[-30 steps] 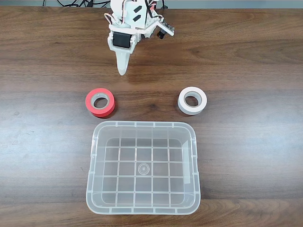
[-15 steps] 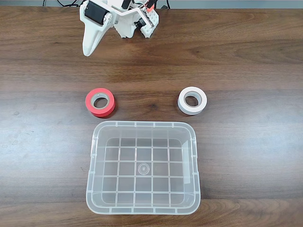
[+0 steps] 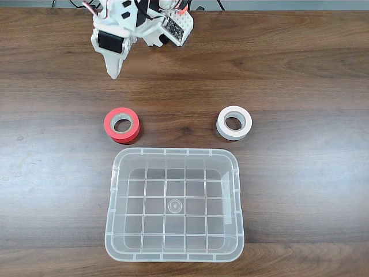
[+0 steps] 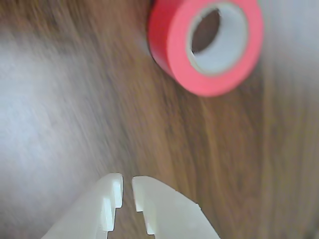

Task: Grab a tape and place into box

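The red tape [image 3: 122, 124] lies flat on the wooden table, just above the clear box's [image 3: 115, 173] top-left corner in the fixed view. My white gripper [image 3: 113, 73] hangs over the table a short way behind the red roll, pointing down toward it. In the wrist view the tape [image 4: 174, 45] sits at the top, blurred, and the gripper [image 4: 127, 185] enters from the bottom with its two fingertips nearly touching and nothing between them.
A white tape roll [image 3: 234, 123] lies to the right of the red one, above the box's top-right corner. The arm's base [image 3: 167, 26] stands at the table's far edge. Bare wood surrounds the box on the left and right.
The gripper swung left from the table's centre line, then came down and forward toward the red tape. Both rolls and the box stayed still.
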`<state>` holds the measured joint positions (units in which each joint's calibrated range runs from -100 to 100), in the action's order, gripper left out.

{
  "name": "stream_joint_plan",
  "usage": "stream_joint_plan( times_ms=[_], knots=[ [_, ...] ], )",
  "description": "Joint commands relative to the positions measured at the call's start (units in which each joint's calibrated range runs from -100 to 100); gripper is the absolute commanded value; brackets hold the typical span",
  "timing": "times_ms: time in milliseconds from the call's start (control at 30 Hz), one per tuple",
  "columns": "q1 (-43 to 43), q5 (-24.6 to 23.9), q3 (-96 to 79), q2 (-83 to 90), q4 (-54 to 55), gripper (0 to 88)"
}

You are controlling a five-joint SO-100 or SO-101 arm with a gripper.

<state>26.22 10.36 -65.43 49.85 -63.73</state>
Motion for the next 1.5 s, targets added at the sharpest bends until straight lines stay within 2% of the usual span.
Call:
stream_joint_plan(
  times_ms=[0,333,800,1067,1133,1267,1467],
  knots=[
    [-1.8,0.2,14.5,-15.7,0.7,9.0],
    [-4.5,0.2,19.0,-23.8,1.6,22.7],
    [-4.8,1.5,19.0,-35.5,10.6,22.2],
    [-4.9,1.5,24.6,-42.8,11.3,21.8],
    [-4.9,1.5,26.0,-44.7,11.2,17.7],
    [-4.9,1.5,27.1,-46.8,10.6,2.6],
    [-4.9,1.5,26.9,-46.6,8.9,1.1]
  ],
)
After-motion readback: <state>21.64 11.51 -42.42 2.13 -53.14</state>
